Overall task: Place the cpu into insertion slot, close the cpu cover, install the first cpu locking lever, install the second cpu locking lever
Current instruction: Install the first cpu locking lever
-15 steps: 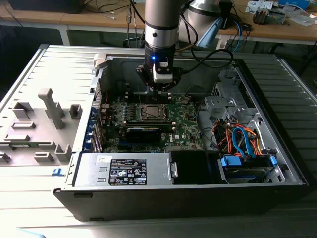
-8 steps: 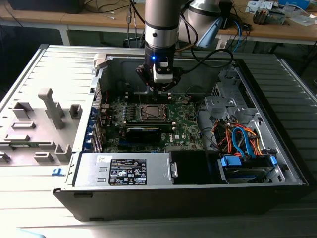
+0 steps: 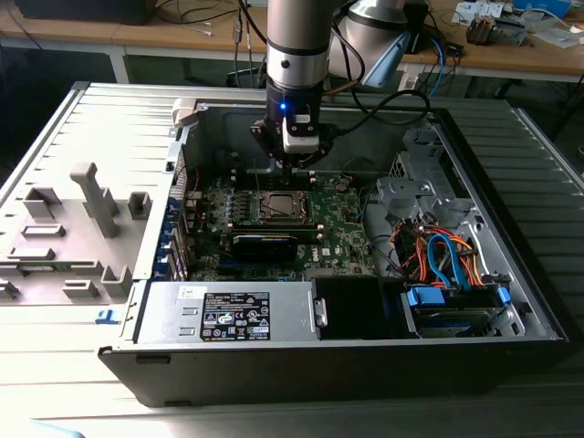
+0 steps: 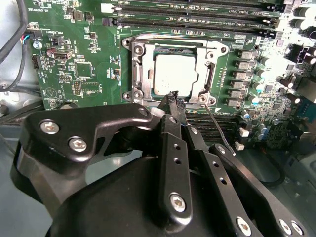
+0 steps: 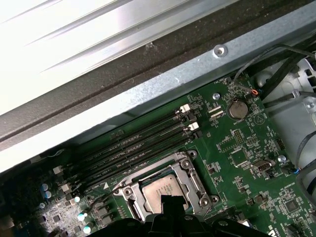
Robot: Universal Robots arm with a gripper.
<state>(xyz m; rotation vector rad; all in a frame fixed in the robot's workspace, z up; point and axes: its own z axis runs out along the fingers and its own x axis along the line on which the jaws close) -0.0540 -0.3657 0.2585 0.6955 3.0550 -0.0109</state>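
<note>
The cpu [image 4: 175, 74] lies flat in the insertion slot [image 4: 135, 50], its silvery top showing through the window of the cpu cover [image 4: 143, 74], which lies down over it. In the first wrist view the cpu [image 5: 159, 188] shows the same way. My gripper [image 4: 175, 98] hangs just over the socket's edge with its black fingers [image 4: 170, 133] together and nothing between them. A thin locking lever [image 4: 220, 131] sticks out from the socket's corner beside the fingertips, unlatched. In the exterior view the gripper [image 3: 294, 164] hovers just behind the insertion slot [image 3: 278, 208] on the green board.
The board sits inside an open computer case [image 3: 511, 164]. A grey power supply box [image 3: 233, 315] lies at the front, and drive bays with orange and blue cables [image 3: 447, 255] fill the exterior view's right. Long black memory slots [image 5: 138, 143] run beside the socket. Grey fixtures [image 3: 91, 196] stand outside the case.
</note>
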